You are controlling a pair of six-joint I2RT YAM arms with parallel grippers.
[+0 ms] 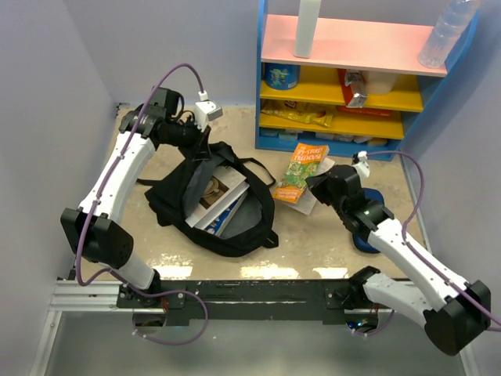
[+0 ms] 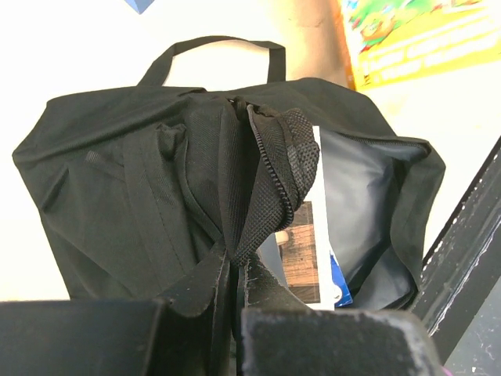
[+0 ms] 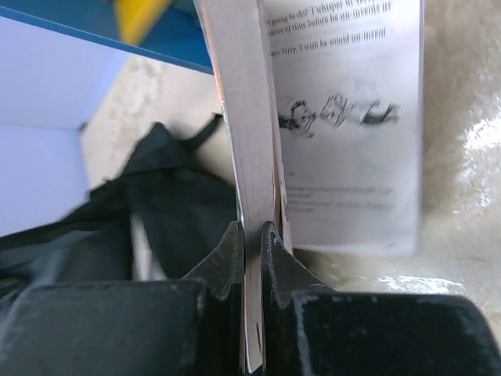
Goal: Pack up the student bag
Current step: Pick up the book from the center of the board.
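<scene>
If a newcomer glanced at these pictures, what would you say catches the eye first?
The black backpack lies unzipped mid-table with books showing inside, and its zipper edge is pinched by the left gripper. Just to its right, the right gripper clamps a colourful paperback. Behind them stands a bright blue, yellow and pink shelf.

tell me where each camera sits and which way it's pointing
Top external: above and behind the bases, looking down at the table; both arms show.
Left wrist: on the left arm, looking along the left end effector, shut on the student bag by its zipper edge.
Right wrist: on the right arm, looking along the right end effector, shut on a book.
Shared: all three show the student bag.
</scene>
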